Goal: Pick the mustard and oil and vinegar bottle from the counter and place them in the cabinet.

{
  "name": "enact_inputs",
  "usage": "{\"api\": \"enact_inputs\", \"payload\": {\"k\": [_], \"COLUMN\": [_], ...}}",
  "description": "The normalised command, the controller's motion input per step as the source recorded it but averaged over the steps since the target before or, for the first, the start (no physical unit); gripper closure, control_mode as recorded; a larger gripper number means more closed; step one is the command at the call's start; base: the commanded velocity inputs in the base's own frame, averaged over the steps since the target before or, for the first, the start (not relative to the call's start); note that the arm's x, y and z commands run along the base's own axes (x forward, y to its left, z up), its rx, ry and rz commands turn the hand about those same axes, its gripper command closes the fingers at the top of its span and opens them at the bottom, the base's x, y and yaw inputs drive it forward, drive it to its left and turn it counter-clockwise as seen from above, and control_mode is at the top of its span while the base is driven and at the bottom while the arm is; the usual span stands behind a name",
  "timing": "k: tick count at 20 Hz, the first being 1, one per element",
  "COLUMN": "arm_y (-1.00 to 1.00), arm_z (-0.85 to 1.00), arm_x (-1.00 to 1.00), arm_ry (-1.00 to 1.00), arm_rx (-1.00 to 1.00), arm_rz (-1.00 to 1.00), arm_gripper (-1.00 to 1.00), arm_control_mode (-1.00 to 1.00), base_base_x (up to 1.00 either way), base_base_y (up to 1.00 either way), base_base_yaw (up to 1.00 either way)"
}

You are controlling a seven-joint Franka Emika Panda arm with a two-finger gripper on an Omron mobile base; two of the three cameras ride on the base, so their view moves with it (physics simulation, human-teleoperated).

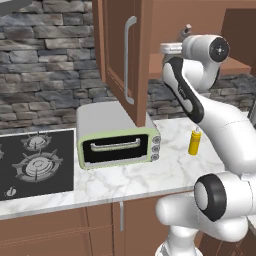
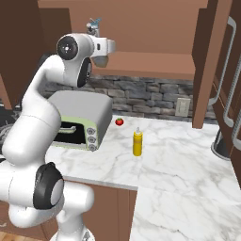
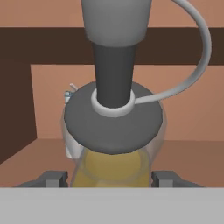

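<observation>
Glass oil and vinegar bottle [image 3: 114,162] clamped between the gripper [image 3: 112,177] fingers, up at the cabinet [image 2: 155,63] shelf.
Judgement: lower straight until the base seats on the shelf below the fingers, then release; keep it upright, it looks top-heavy. Mustard [image 2: 137,142] stands on the counter [image 2: 188,164], well below the gripper.

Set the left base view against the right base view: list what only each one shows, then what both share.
More fully in the left base view: the stovetop and the cabinet door with its silver bar handle. Only the right base view: a small tomato, a wall outlet and the pourer top of the oil and vinegar bottle at the shelf. Both: the mustard upright on the counter and the toaster oven.
</observation>
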Motion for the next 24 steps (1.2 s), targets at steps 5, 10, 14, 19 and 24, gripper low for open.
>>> {"api": "enact_inputs", "payload": {"k": [5, 10, 14, 19, 24], "arm_y": [0.00, 0.00, 0.00, 0.00, 0.00], "arm_z": [-0.14, -0.09, -0.08, -0.18, -0.18], "arm_x": [0.31, 0.37, 0.36, 0.33, 0.25], "arm_ry": [0.04, 0.04, 0.04, 0.07, 0.05], "arm_rx": [-0.02, -0.01, -0.02, -0.02, -0.01], "arm_rz": [0.00, 0.00, 0.00, 0.00, 0.00], "arm_gripper": [1.00, 1.00, 1.00, 1.00, 1.00], "arm_control_mode": [-1.00, -1.00, -1.00, -1.00, -1.00], "base_base_x": [0.00, 0.00, 0.00, 0.00, 0.00], "base_base_y": [0.00, 0.00, 0.00, 0.00, 0.00], "base_base_yaw": [0.00, 0.00, 0.00, 0.00, 0.00]}}
